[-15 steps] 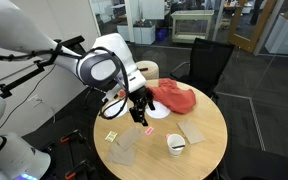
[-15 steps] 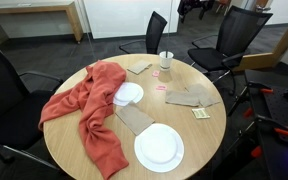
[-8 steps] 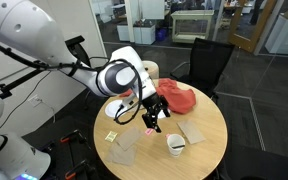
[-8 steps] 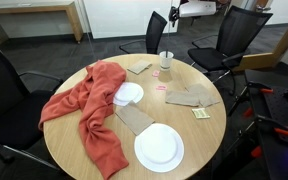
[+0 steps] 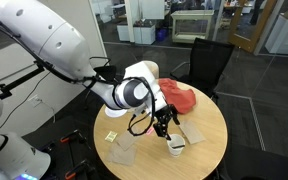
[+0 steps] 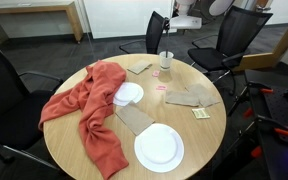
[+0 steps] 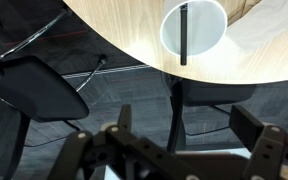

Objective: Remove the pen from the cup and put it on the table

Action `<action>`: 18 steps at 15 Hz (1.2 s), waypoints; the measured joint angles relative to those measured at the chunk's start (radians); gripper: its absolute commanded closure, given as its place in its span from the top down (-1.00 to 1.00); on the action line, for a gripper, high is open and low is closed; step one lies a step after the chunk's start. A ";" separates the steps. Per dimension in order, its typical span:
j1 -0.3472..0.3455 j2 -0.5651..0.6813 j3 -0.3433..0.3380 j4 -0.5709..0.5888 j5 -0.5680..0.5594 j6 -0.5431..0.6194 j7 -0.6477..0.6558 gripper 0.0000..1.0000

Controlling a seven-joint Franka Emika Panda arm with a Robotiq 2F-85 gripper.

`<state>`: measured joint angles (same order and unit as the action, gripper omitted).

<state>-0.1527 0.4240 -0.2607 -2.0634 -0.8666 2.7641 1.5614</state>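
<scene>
- One gripper hanging high over the tabletop in an exterior view, at 11 o'clock of the cup and clear of it.
- Jaws spread wide in the wrist view, at 6 o'clock of the picture, with nothing between them.
- Pen inside the cup, a thin dark stick running from 12 to 6 o'clock across the white round, at 1 o'clock of the wrist view.
- Cup close to the rim of the tabletop: at 5 o'clock of the round top in an exterior view, at 1 o'clock of it in an exterior view.
- Red cloth at 12 o'clock of the cup, apart from it; draped from 10 down to 6 o'clock of the tabletop in an exterior view.
- Two white plates, near the middle and at 5 o'clock of the tabletop, well apart from the cup.
- Brown napkins lying flat at 3 o'clock of the tabletop.
- Dark chair at 9 o'clock of the wrist view, beyond the tabletop's edge.
</scene>
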 measured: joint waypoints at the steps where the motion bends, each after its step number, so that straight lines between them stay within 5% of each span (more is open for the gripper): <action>1: 0.007 0.022 -0.013 0.013 0.002 0.005 0.000 1.00; 18: 0.058 0.174 -0.084 0.110 0.068 0.012 -0.003 1.00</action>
<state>-0.0952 0.5985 -0.3445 -1.9529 -0.7985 2.7757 1.5581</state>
